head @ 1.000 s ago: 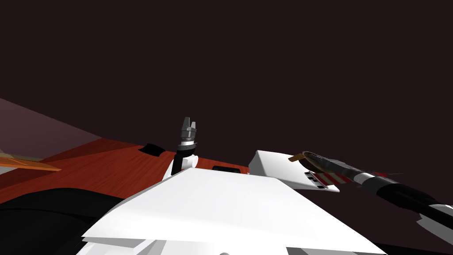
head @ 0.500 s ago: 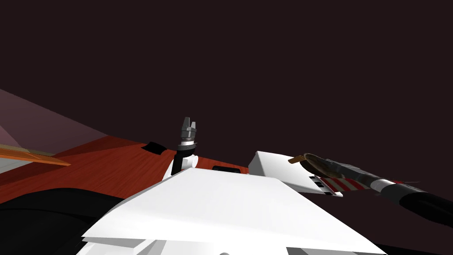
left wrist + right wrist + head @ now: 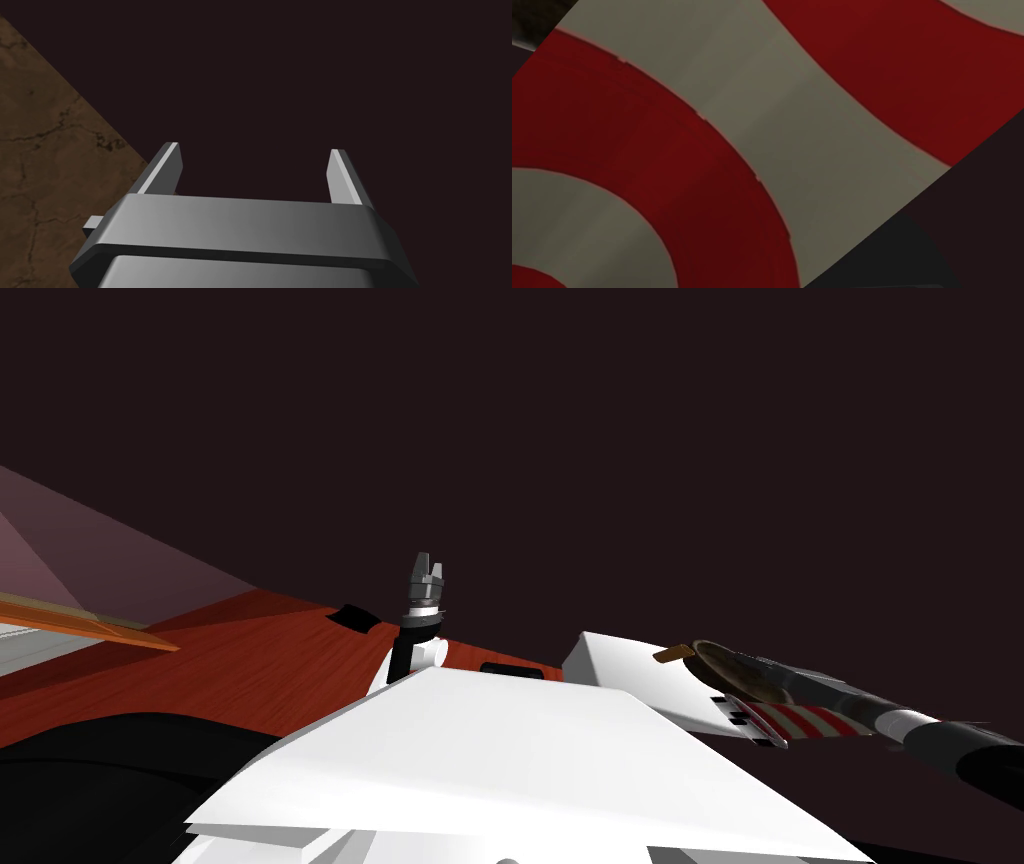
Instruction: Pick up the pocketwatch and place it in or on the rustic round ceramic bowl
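Observation:
A dark round disc with a brown stub, the pocketwatch (image 3: 725,666), sits at the tip of my right gripper (image 3: 760,670), which reaches in from the right. Whether it is gripped cannot be made out. Just below them lies a red-and-beige striped thing (image 3: 805,721). The right wrist view shows its curved rings (image 3: 712,150) from very close; I cannot tell if it is the bowl. My left gripper (image 3: 425,573) points up above my chest, open and holding nothing (image 3: 255,170).
A white box-like block (image 3: 630,673) stands beside the striped thing, partly under the watch. Red-brown wooden floor (image 3: 230,668) spreads to the left, with an orange edge (image 3: 90,630) at the far left. A dark wall rises ahead.
In my head view the floor at the left has shifted a little. The right arm has drawn back to the right, and more of the striped thing shows. The left arm is unchanged.

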